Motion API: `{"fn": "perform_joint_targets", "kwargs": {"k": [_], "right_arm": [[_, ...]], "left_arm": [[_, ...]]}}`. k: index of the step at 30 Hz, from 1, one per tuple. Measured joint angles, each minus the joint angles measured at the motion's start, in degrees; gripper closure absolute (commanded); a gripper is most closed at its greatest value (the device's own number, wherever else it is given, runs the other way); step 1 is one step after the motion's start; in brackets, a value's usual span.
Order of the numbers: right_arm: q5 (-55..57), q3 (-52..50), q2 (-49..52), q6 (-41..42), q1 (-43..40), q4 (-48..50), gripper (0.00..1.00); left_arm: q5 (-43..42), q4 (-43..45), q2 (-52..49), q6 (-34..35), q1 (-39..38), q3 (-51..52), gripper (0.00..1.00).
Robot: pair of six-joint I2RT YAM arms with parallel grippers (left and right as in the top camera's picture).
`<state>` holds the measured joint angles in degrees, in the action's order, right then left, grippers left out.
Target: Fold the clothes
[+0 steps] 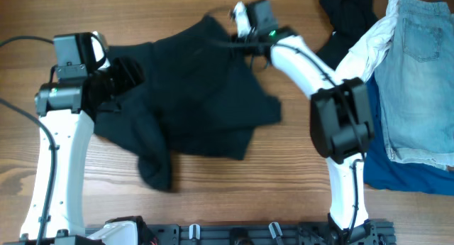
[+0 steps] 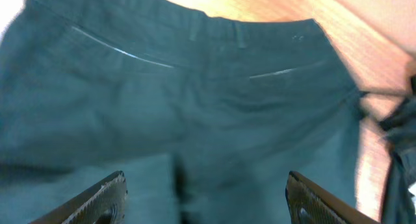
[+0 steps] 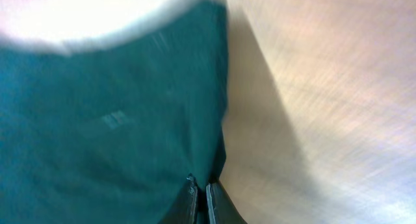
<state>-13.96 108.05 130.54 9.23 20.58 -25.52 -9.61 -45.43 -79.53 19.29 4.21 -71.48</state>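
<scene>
A black garment (image 1: pixel 191 96), shorts with back pockets and a waistband, lies crumpled across the middle of the wooden table. My right gripper (image 1: pixel 240 37) is at its far edge, and the right wrist view shows the gripper (image 3: pixel 201 184) shut on the edge of the dark cloth (image 3: pixel 110 120), beside bare wood (image 3: pixel 325 107). My left gripper (image 1: pixel 124 74) hovers over the garment's left side. In the left wrist view this gripper (image 2: pixel 205 178) stands open, with the fingers wide apart above the cloth (image 2: pixel 208 100) and nothing between them.
More clothes are piled at the right: a black piece (image 1: pixel 347 11), a white one (image 1: pixel 369 42), light denim (image 1: pixel 418 74) and bright blue (image 1: pixel 404 170). A cable (image 1: pixel 14 42) runs along the far left. A dark rail (image 1: pixel 248 234) lines the front edge.
</scene>
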Motion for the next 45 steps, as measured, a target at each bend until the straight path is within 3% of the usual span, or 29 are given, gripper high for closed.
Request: {"fn": "perform_joint_targets", "kwargs": {"k": [6,7,9,19,26,30,36,45], "right_arm": [[0.59,7.96,-3.65,1.66,-4.66,3.58,0.94],[1.2,8.41,-3.93,1.68,-5.03,3.85,0.68],[2.38,8.68,-4.11,1.57,-5.29,3.48,0.0],[3.96,8.59,-5.92,-0.9,-5.31,-14.45,0.0],[4.0,8.59,-11.8,-3.37,-5.4,-28.22,0.0],[4.0,8.35,-12.04,-3.61,-6.23,-30.47,0.0],[4.02,8.2,-12.04,-4.0,-9.07,-32.85,0.0],[4.17,8.17,-12.04,-4.17,-9.6,-33.42,0.0]], "left_arm": [[0.35,6.97,-0.09,-0.15,-3.93,0.0,0.21],[0.35,8.0,-0.09,-0.17,-4.42,0.0,0.21],[0.35,9.03,-0.09,-0.72,-5.14,0.0,0.21],[0.76,8.87,-0.09,-3.87,-6.8,0.0,0.18],[0.98,9.07,-4.04,-8.96,-13.99,-0.02,0.07],[1.01,11.74,-12.52,-13.14,-18.12,-0.02,0.06],[1.53,21.59,-23.87,-18.36,-18.49,0.0,0.05],[1.62,28.74,-26.77,-27.54,-18.49,0.04,0.03]]}}
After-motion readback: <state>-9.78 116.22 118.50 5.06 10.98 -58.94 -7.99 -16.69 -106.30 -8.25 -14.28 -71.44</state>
